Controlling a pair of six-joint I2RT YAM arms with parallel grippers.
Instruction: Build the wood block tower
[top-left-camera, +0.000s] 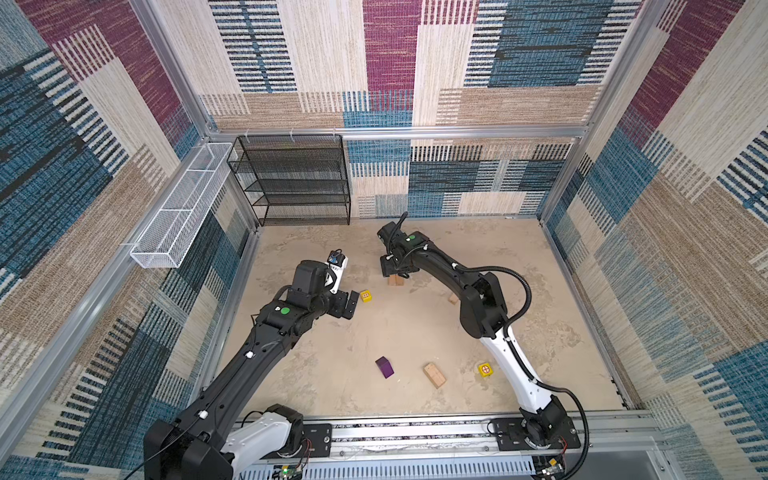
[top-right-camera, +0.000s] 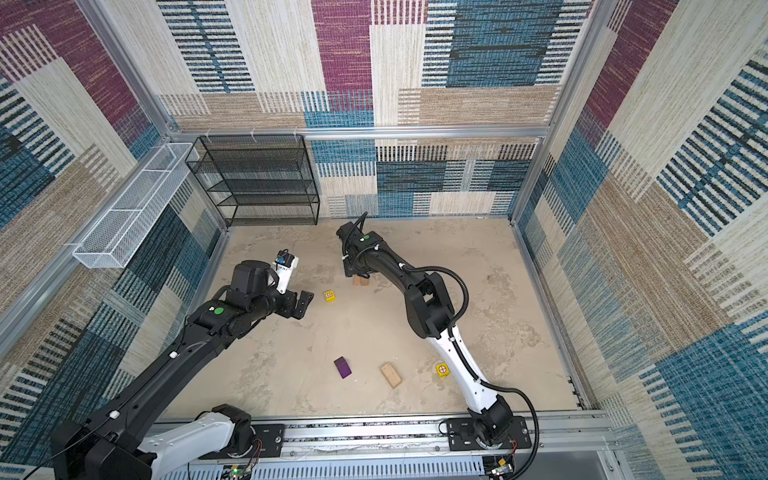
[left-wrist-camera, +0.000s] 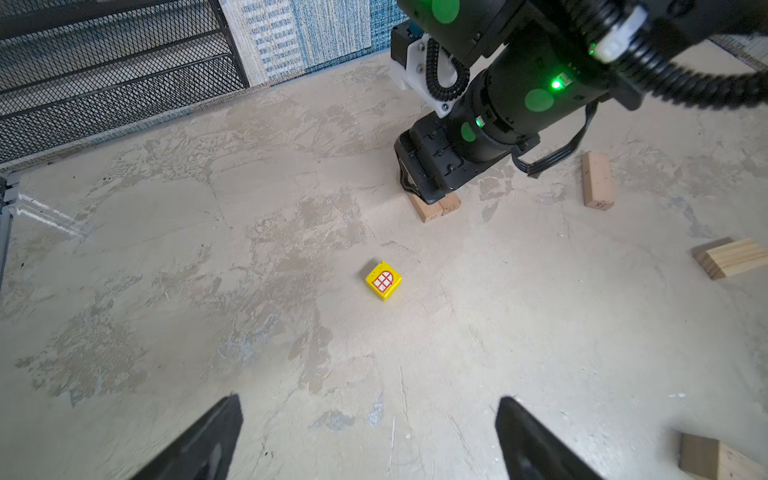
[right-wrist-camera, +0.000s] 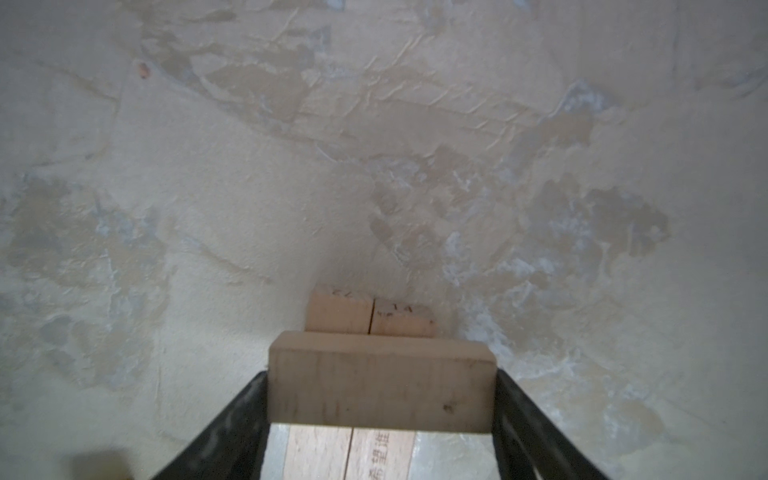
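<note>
The wood block tower (top-left-camera: 396, 280) stands as two tan bricks side by side (right-wrist-camera: 370, 316) with a third tan brick (right-wrist-camera: 380, 386) lying crosswise on them. My right gripper (right-wrist-camera: 380, 374) reaches down over it, its fingers pressed on both ends of that crosswise brick. My left gripper (left-wrist-camera: 370, 400) hovers open and empty over bare floor, short of a yellow cube (left-wrist-camera: 383, 280). Loose wood blocks lie around: a second yellow cube (top-left-camera: 485, 369), a purple block (top-left-camera: 385, 367), a tan brick (top-left-camera: 434, 375) and another tan brick (left-wrist-camera: 597, 179) beside the right arm.
A black mesh shelf (top-left-camera: 299, 178) stands at the back left against the wall. A white wire basket (top-left-camera: 183, 208) hangs on the left wall. The arms' base rail (top-left-camera: 415, 432) runs along the front edge. Patterned walls close in the left, back and right sides.
</note>
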